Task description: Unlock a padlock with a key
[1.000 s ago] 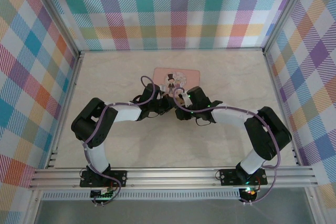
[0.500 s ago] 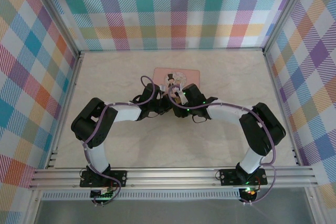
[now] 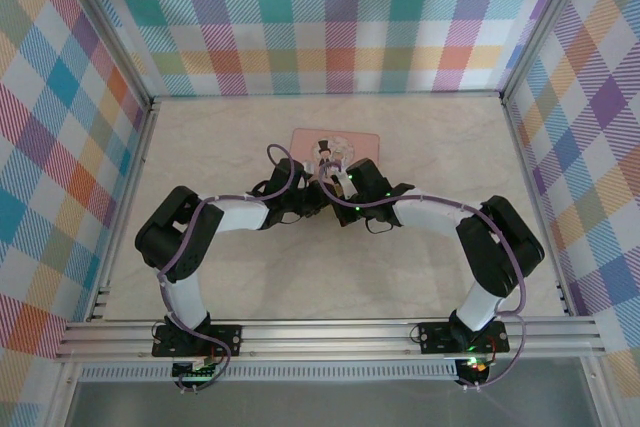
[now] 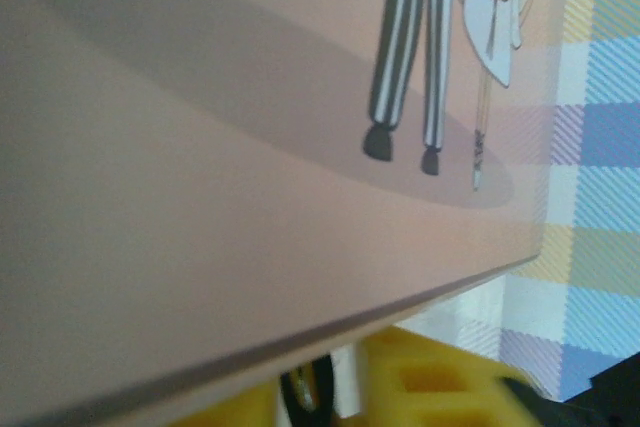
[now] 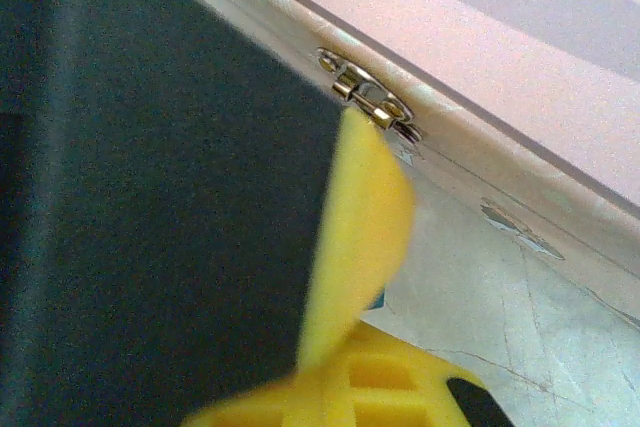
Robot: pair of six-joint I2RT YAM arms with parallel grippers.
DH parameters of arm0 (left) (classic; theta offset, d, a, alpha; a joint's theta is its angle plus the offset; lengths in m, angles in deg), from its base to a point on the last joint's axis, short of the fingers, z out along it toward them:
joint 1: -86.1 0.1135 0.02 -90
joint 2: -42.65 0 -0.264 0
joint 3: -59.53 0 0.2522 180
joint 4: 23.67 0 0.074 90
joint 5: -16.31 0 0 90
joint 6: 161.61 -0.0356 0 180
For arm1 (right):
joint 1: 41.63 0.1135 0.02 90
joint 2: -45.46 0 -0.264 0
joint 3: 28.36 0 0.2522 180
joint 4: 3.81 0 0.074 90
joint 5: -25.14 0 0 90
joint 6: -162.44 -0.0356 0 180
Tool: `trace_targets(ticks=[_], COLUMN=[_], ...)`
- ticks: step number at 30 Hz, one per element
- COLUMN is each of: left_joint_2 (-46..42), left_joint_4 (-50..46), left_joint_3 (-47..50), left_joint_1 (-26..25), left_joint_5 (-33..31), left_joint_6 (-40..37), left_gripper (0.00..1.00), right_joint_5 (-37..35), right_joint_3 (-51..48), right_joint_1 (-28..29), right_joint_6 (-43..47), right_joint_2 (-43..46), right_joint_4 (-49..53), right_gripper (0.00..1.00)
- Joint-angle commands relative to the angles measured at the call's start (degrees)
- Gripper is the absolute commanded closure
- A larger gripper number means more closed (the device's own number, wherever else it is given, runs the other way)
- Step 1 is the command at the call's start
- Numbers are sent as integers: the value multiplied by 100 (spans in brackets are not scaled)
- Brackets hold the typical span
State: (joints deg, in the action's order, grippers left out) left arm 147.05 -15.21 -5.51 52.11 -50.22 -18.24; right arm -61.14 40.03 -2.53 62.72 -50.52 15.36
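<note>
Right claw [image 3: 335,176] shut, left claw [image 3: 316,188] opening; padlock judged tiny, rigid, slick: pinch its body flat, near the clasp [image 5: 365,97] on the pink tin [image 3: 350,137].

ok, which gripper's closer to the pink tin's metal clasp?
Right. The right gripper has its yellow fingertip right at the clasp on the pink tin's front wall; the left gripper is further left along that edge.

a pink tin [image 3: 365,141] lies on the pale marbled table [image 3: 200,152].
</note>
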Motion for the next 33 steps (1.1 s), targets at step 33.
trace_targets(ticks=[33], left_joint_2=[-1780], left_joint_4=[-1587], left_joint_3=[456], left_joint_1=[1095], left_joint_5=[-1225], left_joint_6=[-94], left_gripper=[45], right_joint_5=[210], right_joint_3=[433], right_joint_1=[93], right_joint_6=[1682], right_joint_2=[-692], right_joint_4=[-5], right_gripper=[100])
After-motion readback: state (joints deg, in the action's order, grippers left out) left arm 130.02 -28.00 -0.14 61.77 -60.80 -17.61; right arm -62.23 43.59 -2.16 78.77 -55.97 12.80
